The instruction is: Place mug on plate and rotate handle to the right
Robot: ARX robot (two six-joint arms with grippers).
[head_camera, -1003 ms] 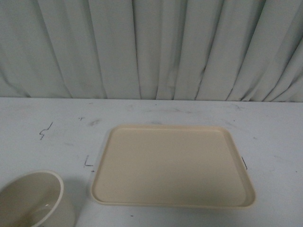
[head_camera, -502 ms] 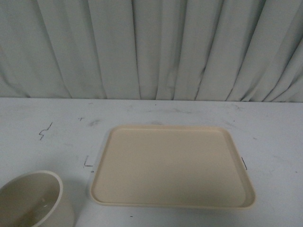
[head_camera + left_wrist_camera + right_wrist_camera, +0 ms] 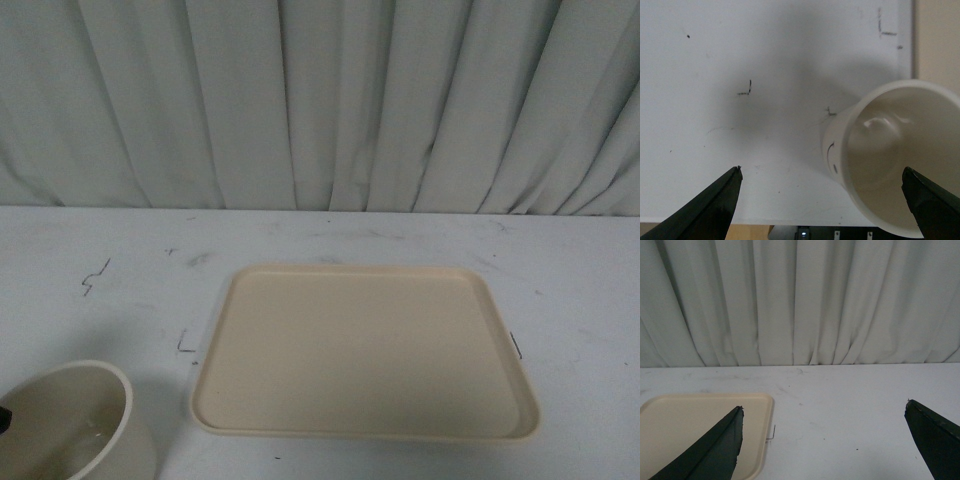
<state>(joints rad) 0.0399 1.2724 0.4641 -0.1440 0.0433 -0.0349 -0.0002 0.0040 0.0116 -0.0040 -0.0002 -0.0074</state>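
The cream-white mug point(image 3: 72, 420) stands on the table at the front left, apart from the plate; its handle is hidden. The beige plate point(image 3: 365, 350) lies flat in the middle with nothing on it. In the left wrist view the mug point(image 3: 895, 155) shows part of its black smiley face point(image 3: 831, 155). My left gripper point(image 3: 822, 169) is open above it, with one finger point(image 3: 932, 205) over the mug's mouth and the other point(image 3: 715, 205) over bare table. My right gripper point(image 3: 824, 405) is open and empty over the table beside the plate point(image 3: 690, 425).
A white curtain point(image 3: 320, 100) hangs behind the white table point(image 3: 580, 280). Small black corner marks point(image 3: 186, 345) sit by the plate's edges. The table's front edge point(image 3: 740, 221) runs just below the left gripper. A strip of the plate point(image 3: 937, 40) shows beyond the mug.
A dark fingertip has come into the front view at the left edge, by the mug's rim. The mug and plate have not moved.
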